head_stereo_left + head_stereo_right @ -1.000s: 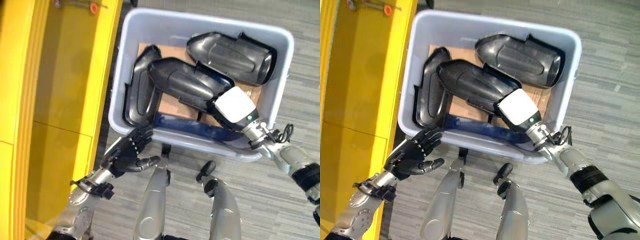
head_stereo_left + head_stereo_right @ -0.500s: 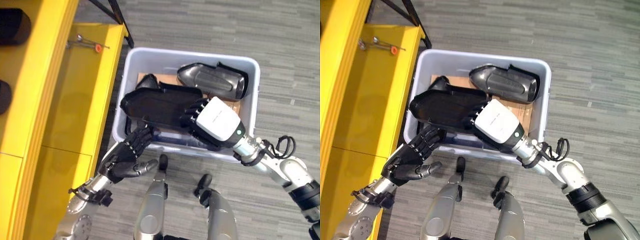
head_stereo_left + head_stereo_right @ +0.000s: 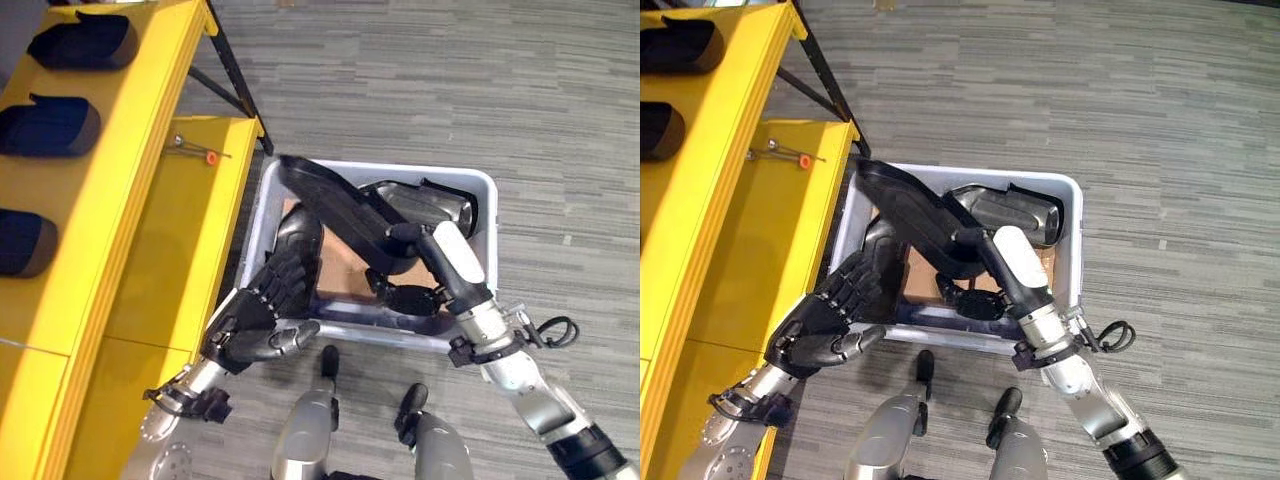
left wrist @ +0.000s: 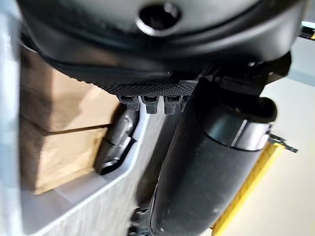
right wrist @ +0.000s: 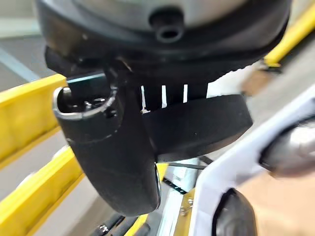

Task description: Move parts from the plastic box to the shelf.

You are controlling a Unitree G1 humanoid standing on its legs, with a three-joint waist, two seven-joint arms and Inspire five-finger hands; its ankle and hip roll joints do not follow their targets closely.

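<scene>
Black molded part (image 3: 335,205), long and shell-shaped, is lifted above the pale plastic box (image 3: 480,200), tilted so its long axis runs up and toward the robot's left, its far tip nearing the box's left wall. The right hand (image 3: 400,245) grips its lower end, fingers and thumb curled round the edge; the right wrist view shows the thumb pressed over the part's dark rim. More black parts remain in the box: one (image 3: 425,205) lies along the far right side, another (image 3: 295,240) leans against the left wall, over a brown cardboard liner (image 3: 340,280).

The left hand (image 3: 255,320) hovers at the box's near-left corner, fingers relaxed and spread, holding nothing, just below the lifted part. The yellow shelf (image 3: 150,180) stands to the robot's left, just beside the box, with dark parts (image 3: 55,125) already resting on its upper level. The shelf likely lies along the direction the part's raised tip already points.
</scene>
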